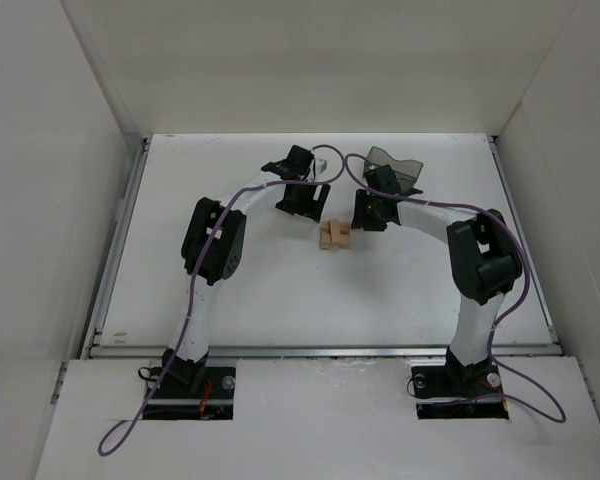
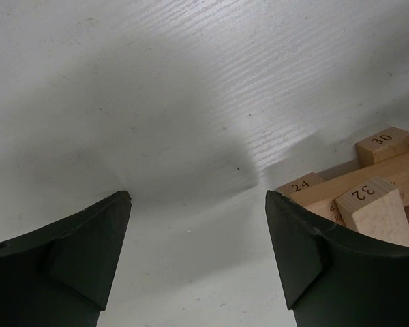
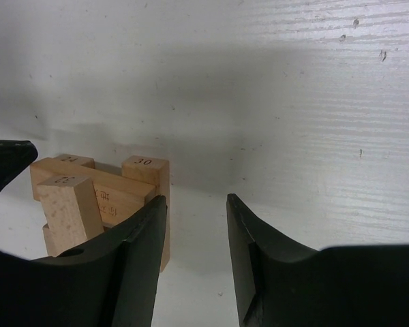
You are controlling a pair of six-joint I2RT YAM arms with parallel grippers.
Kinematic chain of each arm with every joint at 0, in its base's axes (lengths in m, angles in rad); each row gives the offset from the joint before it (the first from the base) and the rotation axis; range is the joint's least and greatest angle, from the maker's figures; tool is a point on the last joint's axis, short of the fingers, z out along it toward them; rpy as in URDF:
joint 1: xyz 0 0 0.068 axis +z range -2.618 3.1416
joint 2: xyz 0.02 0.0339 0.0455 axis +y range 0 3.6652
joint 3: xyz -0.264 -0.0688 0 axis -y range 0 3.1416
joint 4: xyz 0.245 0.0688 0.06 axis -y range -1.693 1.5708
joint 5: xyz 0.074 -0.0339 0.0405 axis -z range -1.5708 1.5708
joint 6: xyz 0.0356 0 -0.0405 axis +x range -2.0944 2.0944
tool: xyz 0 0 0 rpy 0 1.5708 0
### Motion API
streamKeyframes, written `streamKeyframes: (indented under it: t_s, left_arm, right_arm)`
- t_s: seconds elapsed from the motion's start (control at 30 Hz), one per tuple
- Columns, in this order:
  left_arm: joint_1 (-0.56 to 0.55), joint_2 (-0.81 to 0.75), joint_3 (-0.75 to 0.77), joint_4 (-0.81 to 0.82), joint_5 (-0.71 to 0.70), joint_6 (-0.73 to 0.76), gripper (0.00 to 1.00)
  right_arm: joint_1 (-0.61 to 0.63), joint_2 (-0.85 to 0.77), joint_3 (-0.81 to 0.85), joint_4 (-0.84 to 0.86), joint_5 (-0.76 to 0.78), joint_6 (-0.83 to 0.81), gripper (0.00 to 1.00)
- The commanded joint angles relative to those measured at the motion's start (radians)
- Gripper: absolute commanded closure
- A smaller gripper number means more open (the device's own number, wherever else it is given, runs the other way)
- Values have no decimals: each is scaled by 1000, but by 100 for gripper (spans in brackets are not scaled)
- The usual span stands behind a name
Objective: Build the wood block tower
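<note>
The tower (image 1: 335, 236) is a small crosswise stack of tan wood blocks in the middle of the white table. Its block ends carry the numbers 24, 30 and 32. It shows at the right edge of the left wrist view (image 2: 368, 197) and at the left of the right wrist view (image 3: 102, 197). My left gripper (image 1: 310, 205) stands just left of and behind the tower, open and empty (image 2: 198, 197). My right gripper (image 1: 368, 212) stands just right of the tower, open and empty (image 3: 196, 199), with its left finger (image 3: 133, 259) in front of the stack's corner.
A dark translucent grey bin (image 1: 395, 165) stands behind the right gripper at the back of the table. White walls enclose the table on the left, back and right. The tip of the other gripper's finger (image 3: 3, 163) shows at the left edge of the right wrist view.
</note>
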Motion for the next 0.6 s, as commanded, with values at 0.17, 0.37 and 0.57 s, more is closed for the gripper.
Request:
streamKeyframes:
  t_s: [0.17,0.37,0.57]
  left_arm:
    - [-18,-38,-22,-21,28,-9,23]
    - [-18,-38,-31,-21,28,-18,23]
    - [-18,-38,-32,-21,28,-18,23]
  right_arm:
    - [1,-29,17,52,-11,11,54]
    - [1,-18,48,61,-11,11,54]
    - [1,-9,57,61,-11,11,55]
